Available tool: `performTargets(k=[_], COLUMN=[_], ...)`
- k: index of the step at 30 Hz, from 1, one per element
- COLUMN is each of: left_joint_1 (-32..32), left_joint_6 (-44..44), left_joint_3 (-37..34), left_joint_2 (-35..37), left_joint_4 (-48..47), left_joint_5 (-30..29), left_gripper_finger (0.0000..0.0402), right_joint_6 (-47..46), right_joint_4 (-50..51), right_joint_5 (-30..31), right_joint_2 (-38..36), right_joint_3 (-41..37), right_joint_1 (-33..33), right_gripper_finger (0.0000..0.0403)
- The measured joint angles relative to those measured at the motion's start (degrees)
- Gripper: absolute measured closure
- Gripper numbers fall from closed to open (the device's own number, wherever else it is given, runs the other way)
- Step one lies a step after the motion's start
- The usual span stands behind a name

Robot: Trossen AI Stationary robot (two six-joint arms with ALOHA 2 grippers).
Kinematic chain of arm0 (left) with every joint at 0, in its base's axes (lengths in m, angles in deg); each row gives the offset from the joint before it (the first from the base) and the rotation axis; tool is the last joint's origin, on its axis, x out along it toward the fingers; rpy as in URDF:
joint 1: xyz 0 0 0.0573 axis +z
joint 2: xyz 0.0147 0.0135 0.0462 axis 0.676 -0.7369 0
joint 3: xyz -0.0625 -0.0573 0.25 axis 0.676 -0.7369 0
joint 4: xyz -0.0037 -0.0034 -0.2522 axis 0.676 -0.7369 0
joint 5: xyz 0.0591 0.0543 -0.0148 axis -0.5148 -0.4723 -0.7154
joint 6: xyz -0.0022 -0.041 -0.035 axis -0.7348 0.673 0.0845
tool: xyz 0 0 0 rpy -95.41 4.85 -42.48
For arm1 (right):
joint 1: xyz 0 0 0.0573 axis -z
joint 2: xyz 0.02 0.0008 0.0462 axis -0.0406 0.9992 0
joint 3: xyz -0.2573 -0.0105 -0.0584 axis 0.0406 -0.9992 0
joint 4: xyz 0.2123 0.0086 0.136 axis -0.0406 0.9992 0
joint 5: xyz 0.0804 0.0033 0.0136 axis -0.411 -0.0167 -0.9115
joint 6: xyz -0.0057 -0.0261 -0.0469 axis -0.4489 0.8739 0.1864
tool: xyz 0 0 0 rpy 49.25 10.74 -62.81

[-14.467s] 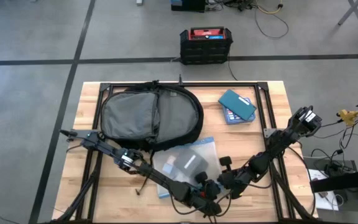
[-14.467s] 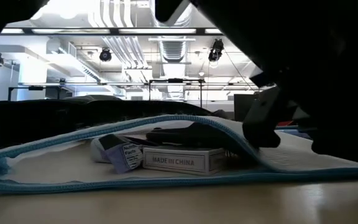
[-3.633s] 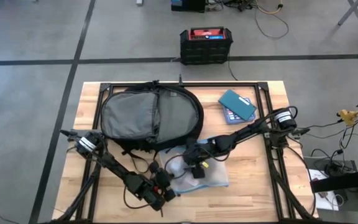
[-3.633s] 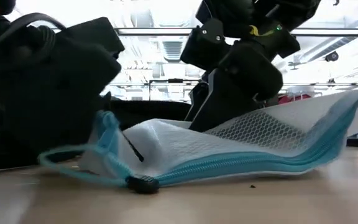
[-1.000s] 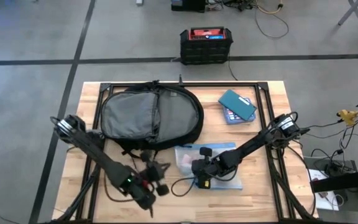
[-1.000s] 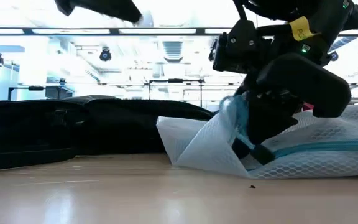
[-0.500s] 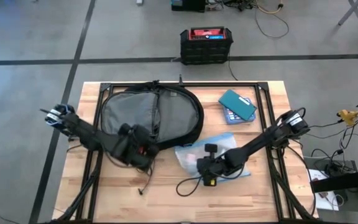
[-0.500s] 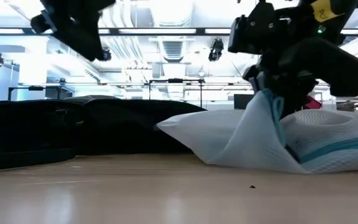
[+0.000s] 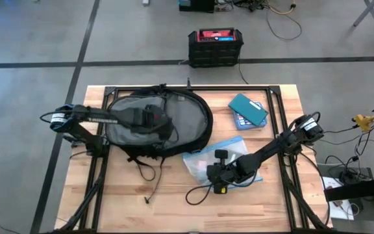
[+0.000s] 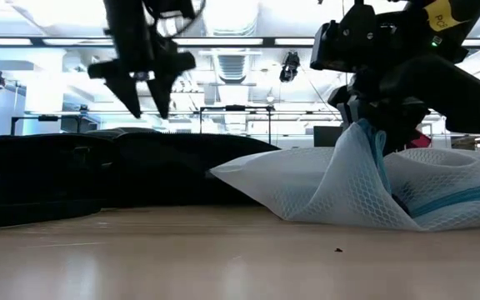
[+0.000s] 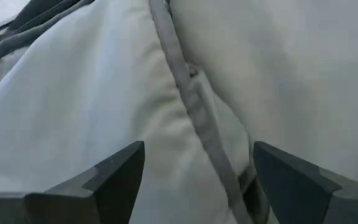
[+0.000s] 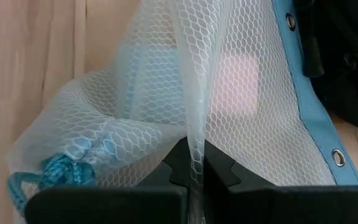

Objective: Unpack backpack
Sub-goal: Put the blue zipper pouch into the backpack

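My left gripper (image 9: 153, 120) hovers with jaws wide over the open backpack (image 9: 187, 123) at the table's (image 9: 271, 195) far left. My right gripper (image 9: 217, 174) pinches the unpacked mesh pouch (image 9: 229, 151); a teal book (image 9: 247, 109) lies out too.

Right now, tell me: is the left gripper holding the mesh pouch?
No. The left gripper hangs open over the backpack, while the right gripper pinches the mesh pouch.
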Motion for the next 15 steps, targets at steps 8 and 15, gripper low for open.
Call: performTargets(k=[8,15], left_joint_1=[7.28,9.24], left_joint_6=[-1.65,-2.30], left_joint_3=[-1.19,-5.39], left_joint_2=[-4.06,-6.40], left_joint_4=[0.55,1.53], left_joint_5=[4.81,5.04], left_gripper_finger=[0.0125,0.0126], right_joint_6=[1.07,1.99], right_joint_4=[-1.02,-0.81], right_joint_5=[0.00,-0.25], right_joint_2=[0.01,-1.68], right_joint_3=[-0.02,0.00], right_joint_1=[-0.32,-0.81], right_gripper_finger=[0.0403,0.0403])
